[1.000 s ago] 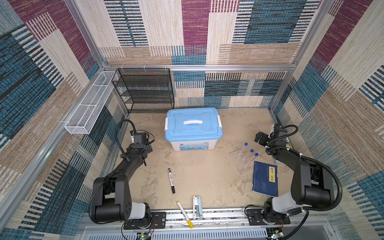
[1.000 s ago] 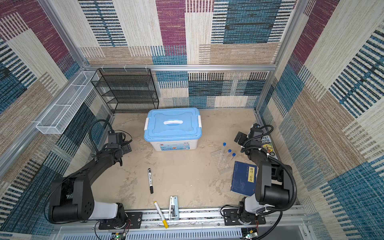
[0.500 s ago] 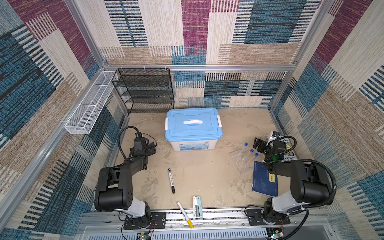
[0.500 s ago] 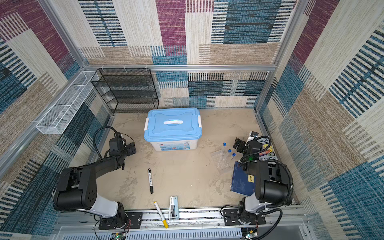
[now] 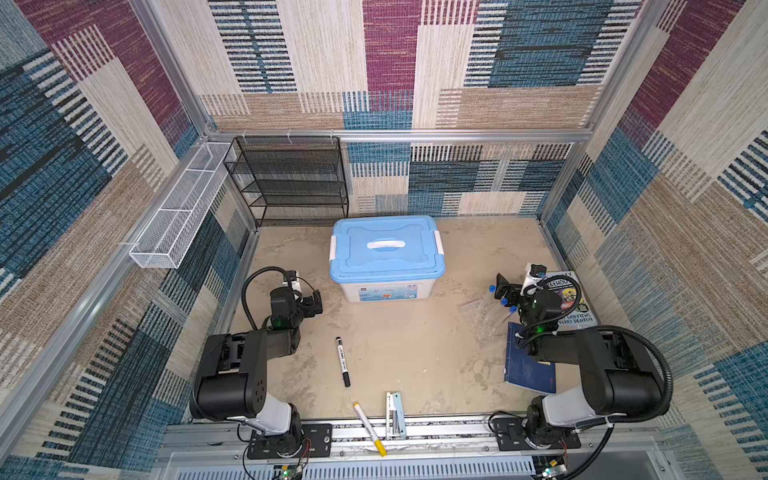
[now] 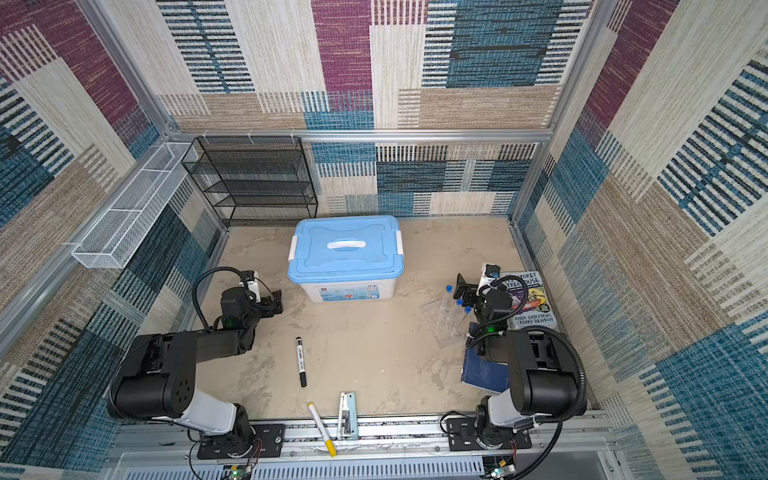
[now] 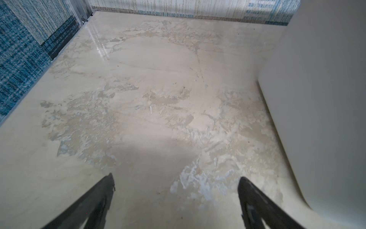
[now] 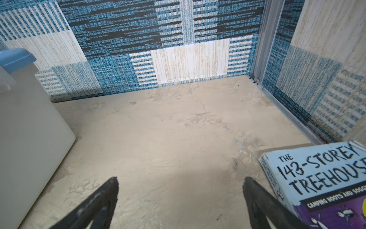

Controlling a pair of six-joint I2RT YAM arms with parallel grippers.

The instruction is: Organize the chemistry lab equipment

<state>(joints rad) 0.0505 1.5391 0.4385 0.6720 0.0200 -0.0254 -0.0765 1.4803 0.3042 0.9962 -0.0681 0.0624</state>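
A clear tube rack [image 5: 484, 320] [image 6: 444, 320] stands right of centre and holds three blue-capped test tubes [image 5: 504, 301] [image 6: 458, 302]. A stapler lies at the front edge. My right gripper [image 5: 517, 284] [image 6: 473, 284] [image 8: 181, 180] hangs low just behind the rack. It points at the back wall, open, with bare floor between its fingers. My left gripper [image 5: 315, 303] [image 6: 276, 301] [image 7: 176, 184] is at the left, beside the box, open and empty.
A blue-lidded storage box [image 5: 386, 253] [image 7: 316, 99] [image 8: 29, 119] sits at the back centre. An illustrated book [image 5: 573, 299] [image 8: 320, 178] and a blue book [image 5: 530, 370] lie right. A black marker [image 5: 343, 361] and a yellow-tipped marker [image 5: 369, 428] lie in front. A black mesh shelf [image 5: 291, 183] and a white wire basket [image 5: 178, 212] are at the back left.
Both grippers have shifted a little toward the middle. The left gripper has come lower and opened a little wider. The rack and tubes have not moved.
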